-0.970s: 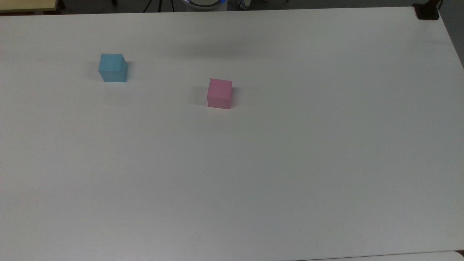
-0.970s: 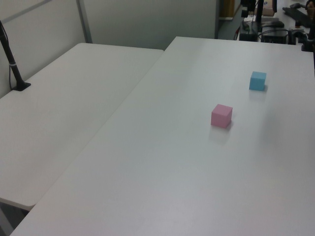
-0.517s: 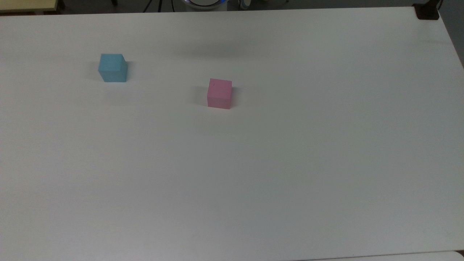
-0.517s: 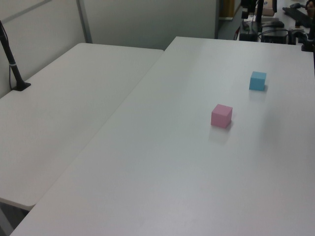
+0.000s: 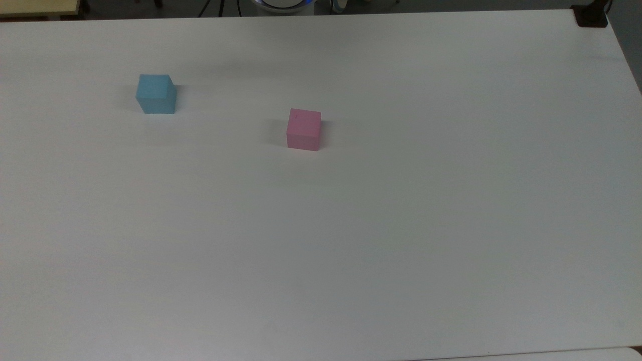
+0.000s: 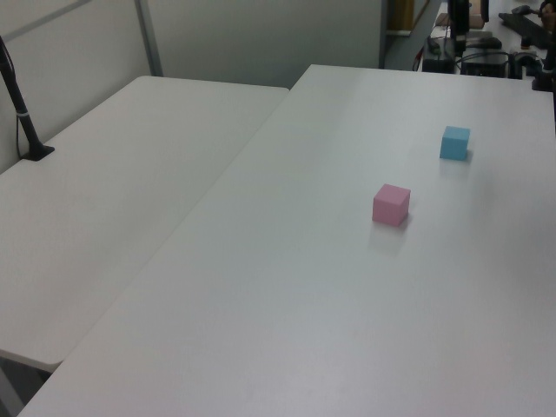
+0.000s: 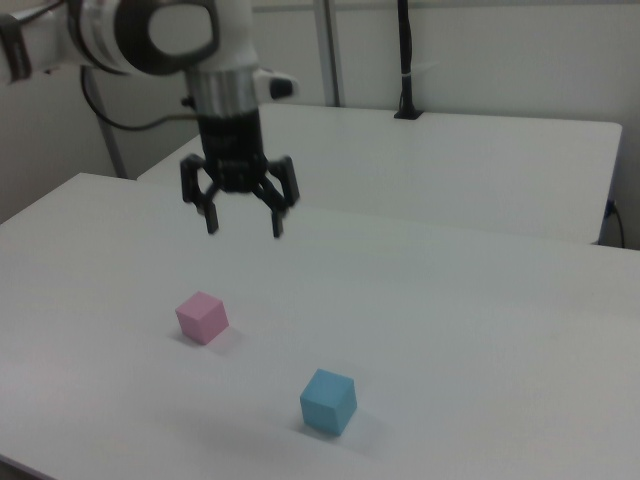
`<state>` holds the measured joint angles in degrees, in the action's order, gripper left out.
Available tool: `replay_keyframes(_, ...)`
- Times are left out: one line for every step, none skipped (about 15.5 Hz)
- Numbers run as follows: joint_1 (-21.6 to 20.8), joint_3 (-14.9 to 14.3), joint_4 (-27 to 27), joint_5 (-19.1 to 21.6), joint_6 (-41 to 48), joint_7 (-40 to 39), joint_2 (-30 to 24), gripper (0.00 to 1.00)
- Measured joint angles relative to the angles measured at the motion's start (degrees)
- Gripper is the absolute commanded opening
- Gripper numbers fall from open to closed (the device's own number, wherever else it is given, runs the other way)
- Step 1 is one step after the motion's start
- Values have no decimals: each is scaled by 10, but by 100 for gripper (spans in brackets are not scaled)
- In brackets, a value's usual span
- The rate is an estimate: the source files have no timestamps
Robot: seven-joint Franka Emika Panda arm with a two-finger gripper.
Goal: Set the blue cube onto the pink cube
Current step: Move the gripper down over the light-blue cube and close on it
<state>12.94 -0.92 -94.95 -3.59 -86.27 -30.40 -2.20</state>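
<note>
1. Nearest in the right view, the blue cube [image 7: 328, 401] sits flat on the white table [image 7: 480, 380], alone and with nothing touching it.
2. Taking the pink cube [image 7: 202, 317] as the landmark, the blue cube lies well apart from it, nearer the camera and toward the right view's right.
3. In the top view, the blue cube [image 5: 156, 94] is to the top view's left of the pink cube [image 5: 304, 129] and a little farther up the table [image 5: 381, 225].
4. In the left view, the blue cube [image 6: 454, 142] stands beyond the pink cube [image 6: 391, 204], toward the left view's right, both resting on the same table [image 6: 287, 287].
5. The pink cube rests square on the tabletop with its top face bare, and a tiny dark speck shows on that face in the top view.
6. In the right view, the gripper [image 7: 241, 221] hangs high in the air, somewhat nearer the camera than the pink cube, slightly to the right view's right of it, pointing straight down.
7. Its two fingers [image 7: 211, 217] are spread wide with nothing between them, well clear of both cubes.
8. Farthest back, a second white table [image 7: 470, 170] adjoins the first, and a black pole [image 7: 405, 60] rises from its far edge, well behind the pink cube.
</note>
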Motion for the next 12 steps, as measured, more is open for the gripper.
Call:
replay_keyframes(10,-9,-15,-1,0,-19,1,100)
replay_keyframes(17,-22,-29,-1,-6,-31,2,100)
replay_keyframes(21,-37,-48,-1,-28,-38,3,100)
replay_keyframes(22,-53,-71,-1,-62,-42,4,100)
replay_keyframes(23,-66,-99,-1,-105,-44,5,100)
replay_keyframes(25,-76,-128,-1,-149,-45,6,100)
replay_keyframes(26,-83,-156,-1,-189,-46,8,100)
replay_keyframes(26,-88,-181,-1,-223,-46,10,100)
replay_keyframes(26,-91,-202,-1,-248,-46,12,100)
replay_keyframes(26,-93,-215,-1,-265,-46,15,100)
replay_keyframes(26,-93,-226,-1,-277,-46,18,100)
replay_keyframes(26,-93,-231,-1,-284,-46,24,100)
